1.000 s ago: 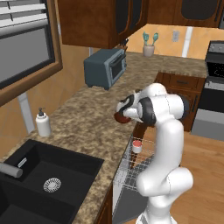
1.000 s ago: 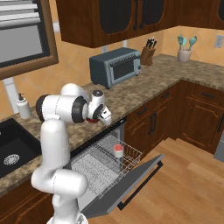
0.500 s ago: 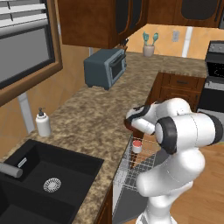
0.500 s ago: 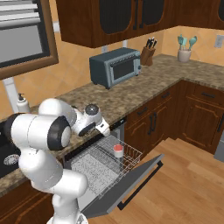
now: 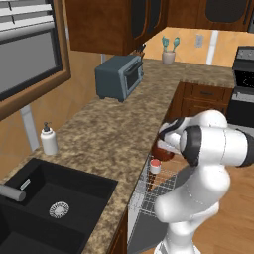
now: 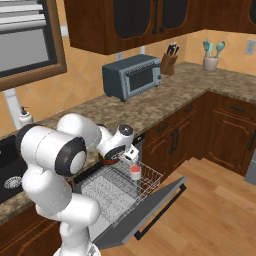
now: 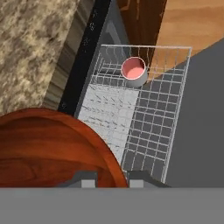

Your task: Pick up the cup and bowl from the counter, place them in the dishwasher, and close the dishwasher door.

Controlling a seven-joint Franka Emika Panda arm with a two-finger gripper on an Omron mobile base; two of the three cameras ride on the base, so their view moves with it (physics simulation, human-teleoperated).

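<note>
The two-finger gripper [image 6: 116, 156] is closed on the dark reddish-brown glossy round bowl [image 7: 52, 148] and holds it at the front edge of the brown speckled granite table [image 5: 114, 134], above the pale grey wire rack [image 6: 117, 187] of the open dishwasher [image 6: 100, 197]. In the left base view the bowl [image 5: 162, 151] is partly hidden behind the white arm. The hand view shows the bowl's wide rim from above, with the two finger tips [image 7: 87, 180] at its edge. The small pinkish-white cup with red inside [image 7: 134, 70] stands upright in the rack, at its far corner in the hand view; the right base view shows the cup [image 6: 135, 172] near the rack's far end. The flat dark grey dishwasher door [image 6: 150, 210] lies open, tilted down. A grey toaster oven [image 6: 132, 76] stands farther along the table.
</note>
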